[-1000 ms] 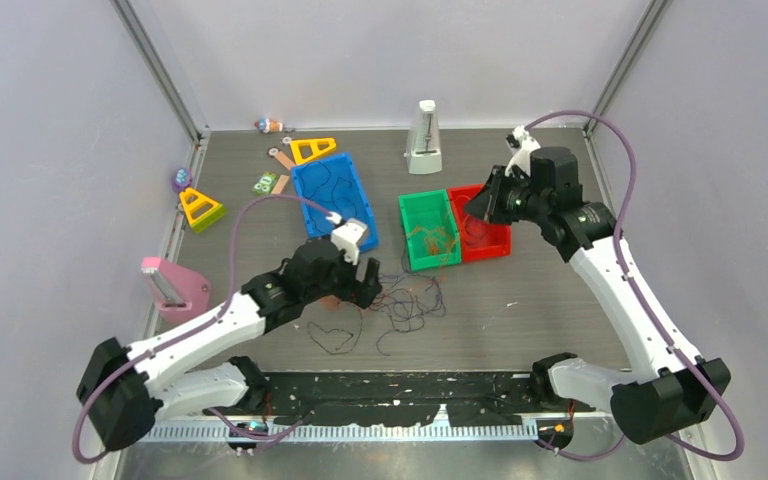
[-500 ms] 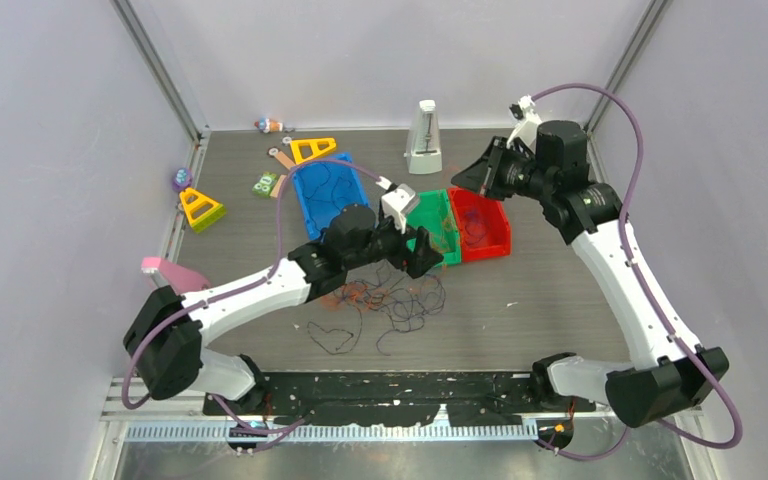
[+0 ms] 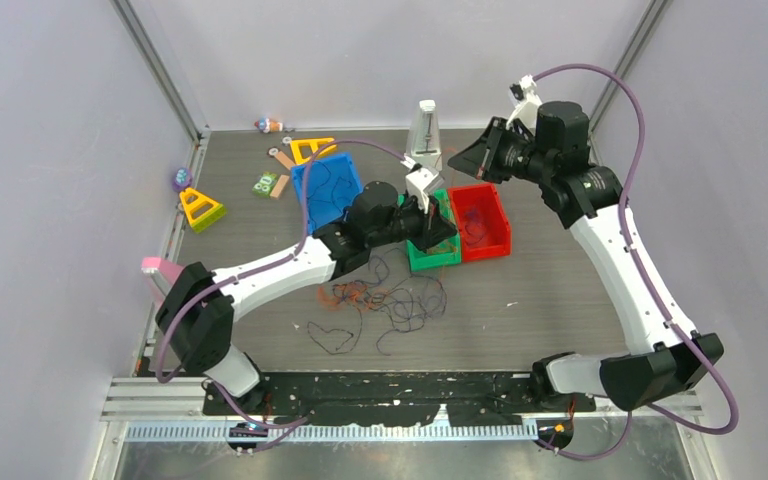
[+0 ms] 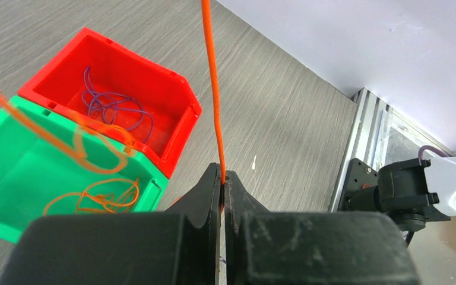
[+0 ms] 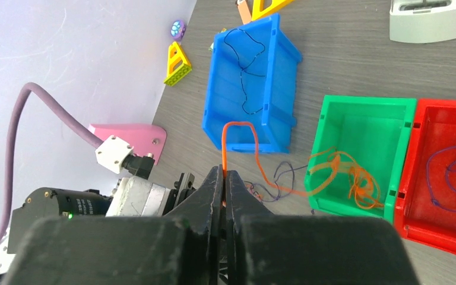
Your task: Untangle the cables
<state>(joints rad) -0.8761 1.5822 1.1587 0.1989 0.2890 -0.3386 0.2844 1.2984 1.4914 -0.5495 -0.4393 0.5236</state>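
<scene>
One orange cable (image 4: 212,89), clamped in left gripper (image 4: 222,178), runs off upward.

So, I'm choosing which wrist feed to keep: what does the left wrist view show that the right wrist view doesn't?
Only left wrist: the right arm's base. Only right wrist: the blue bin with a black cable, a pink block, a yellow triangle. Both: the green bin with orange cables, the red bin with purple cables, and an orange cable pinched by the left fingers or right fingers respectively.
</scene>
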